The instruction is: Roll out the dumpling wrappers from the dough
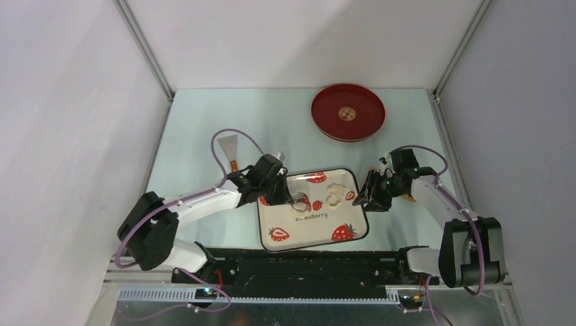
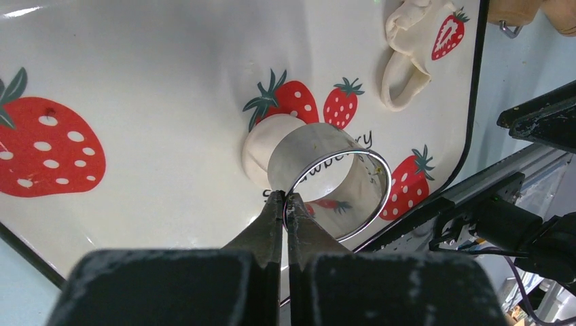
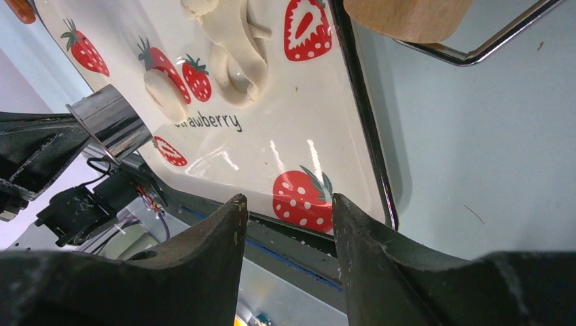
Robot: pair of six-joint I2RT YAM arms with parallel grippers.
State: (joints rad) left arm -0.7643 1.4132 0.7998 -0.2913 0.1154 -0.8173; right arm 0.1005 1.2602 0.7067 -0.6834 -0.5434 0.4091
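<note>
At the centre of the left wrist frame, the left gripper [image 2: 285, 202] pinches tight on the rim of the steel ring cutter [image 2: 309, 149], just beside a round dumpling wrapper [image 2: 259, 146] on the strawberry plate [image 2: 136, 88]. The dough [image 2: 405, 75], holed, lies upper right. The right gripper [image 3: 289, 210] hangs half-spread and empty.

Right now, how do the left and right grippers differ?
The left gripper is shut, pinching the wall of the ring cutter; the right gripper is open and holds nothing. The left gripper is over the plate; the right gripper sits beside its right edge. Both are black and point toward the plate.
</note>
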